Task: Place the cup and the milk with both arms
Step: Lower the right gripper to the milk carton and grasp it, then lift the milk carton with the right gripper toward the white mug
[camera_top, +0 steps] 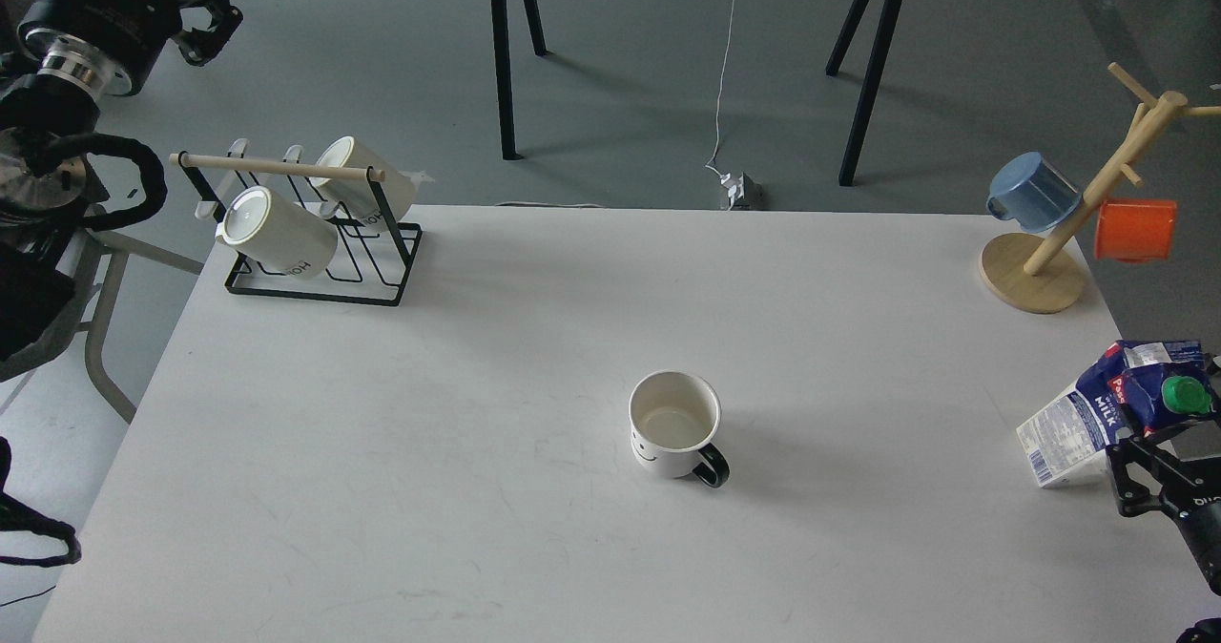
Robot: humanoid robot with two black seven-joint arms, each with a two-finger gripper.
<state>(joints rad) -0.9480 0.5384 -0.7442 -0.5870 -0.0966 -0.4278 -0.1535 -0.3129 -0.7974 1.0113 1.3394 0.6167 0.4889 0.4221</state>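
Observation:
The cup [674, 424], a white mug with a black handle and a small smiley face, stands upright and empty at the middle of the white table [477, 414]. The milk [1087, 424], a blue and white carton with a green cap, is tilted at the table's right edge. My right gripper [1140, 445] comes in from the lower right and is shut on the carton's side below the cap. My left gripper [203, 28] is at the top left, off the table and over the floor, far from the cup, open and empty.
A black wire rack [320, 271] holding two white "HOH" mugs stands at the table's back left. A wooden mug tree [1035, 276] with a blue cup [1035, 192] and an orange cup [1135, 230] stands at the back right. Black table legs and cables are on the floor beyond.

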